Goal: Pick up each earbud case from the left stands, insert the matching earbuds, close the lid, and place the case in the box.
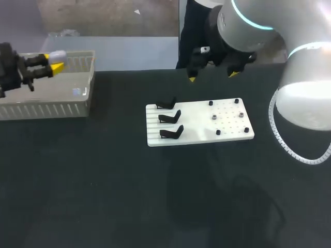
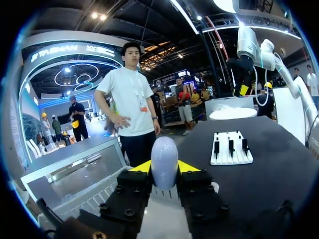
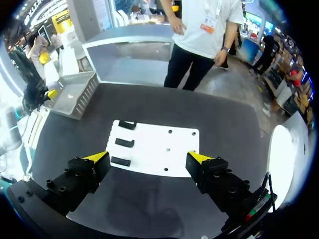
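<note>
A pale grey earbud case (image 2: 164,152) stands upright between the yellow tips of my left gripper (image 2: 165,168), which is shut on it. In the head view this gripper (image 1: 51,61) holds the case (image 1: 58,53) over the box (image 1: 49,103), a translucent basket at the far left. Three black stands (image 1: 170,118) on the left half of the white board (image 1: 227,126) carry no cases. My right gripper (image 1: 212,77) hangs open above the board's far edge. In the right wrist view the board (image 3: 159,149) and its stands (image 3: 124,143) lie below the spread fingers (image 3: 97,162).
Small black and grey pegs (image 1: 213,118) dot the right half of the board. The box (image 3: 75,92) sits at the table's far left corner. The dark tabletop (image 1: 155,196) stretches in front of the board.
</note>
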`<action>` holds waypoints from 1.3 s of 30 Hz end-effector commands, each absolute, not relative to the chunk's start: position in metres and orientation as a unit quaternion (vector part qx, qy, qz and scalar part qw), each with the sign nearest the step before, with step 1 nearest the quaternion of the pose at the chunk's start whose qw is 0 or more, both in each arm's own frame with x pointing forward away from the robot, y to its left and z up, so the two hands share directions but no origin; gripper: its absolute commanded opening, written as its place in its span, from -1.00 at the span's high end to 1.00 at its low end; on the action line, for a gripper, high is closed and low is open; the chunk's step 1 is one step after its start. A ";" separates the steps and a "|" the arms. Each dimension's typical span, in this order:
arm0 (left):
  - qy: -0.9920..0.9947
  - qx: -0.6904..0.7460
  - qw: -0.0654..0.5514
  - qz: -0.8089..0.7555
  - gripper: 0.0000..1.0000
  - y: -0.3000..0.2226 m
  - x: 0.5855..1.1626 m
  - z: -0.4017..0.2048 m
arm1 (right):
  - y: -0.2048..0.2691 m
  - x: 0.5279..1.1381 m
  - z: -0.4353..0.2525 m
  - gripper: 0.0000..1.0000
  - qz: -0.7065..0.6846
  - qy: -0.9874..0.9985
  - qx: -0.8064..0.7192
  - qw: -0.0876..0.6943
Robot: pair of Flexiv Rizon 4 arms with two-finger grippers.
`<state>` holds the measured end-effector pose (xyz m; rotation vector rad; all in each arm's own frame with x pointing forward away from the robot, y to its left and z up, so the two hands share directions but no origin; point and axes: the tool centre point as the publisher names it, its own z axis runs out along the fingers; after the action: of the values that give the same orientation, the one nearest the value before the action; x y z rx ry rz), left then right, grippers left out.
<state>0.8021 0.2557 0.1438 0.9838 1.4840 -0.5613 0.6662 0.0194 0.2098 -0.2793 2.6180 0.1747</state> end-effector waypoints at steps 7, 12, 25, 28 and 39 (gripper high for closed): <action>0.664 0.408 0.572 -0.257 1.00 0.271 0.824 0.102 | 0.029 0.655 0.206 -1.00 0.064 0.959 -0.100 0.257; 0.678 0.405 0.554 -0.263 -0.44 0.273 0.829 0.089 | 0.032 0.651 0.205 -1.00 0.067 0.958 -0.103 0.258; 0.670 0.427 0.556 -0.245 -1.00 0.251 0.801 0.121 | 0.021 0.652 0.204 -1.00 0.083 0.945 -0.136 0.286; 0.673 0.431 0.550 -0.244 -1.00 0.238 0.788 0.128 | 0.017 0.653 0.204 -1.00 0.093 0.939 -0.149 0.297; 0.685 0.436 0.532 -0.241 -1.00 0.196 0.732 0.146 | -0.010 0.653 0.202 -1.00 0.132 0.917 -0.199 0.320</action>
<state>0.7593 0.2073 0.1399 1.0763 1.6010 -0.6404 0.6565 0.0012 0.2044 -0.5170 2.4457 0.3093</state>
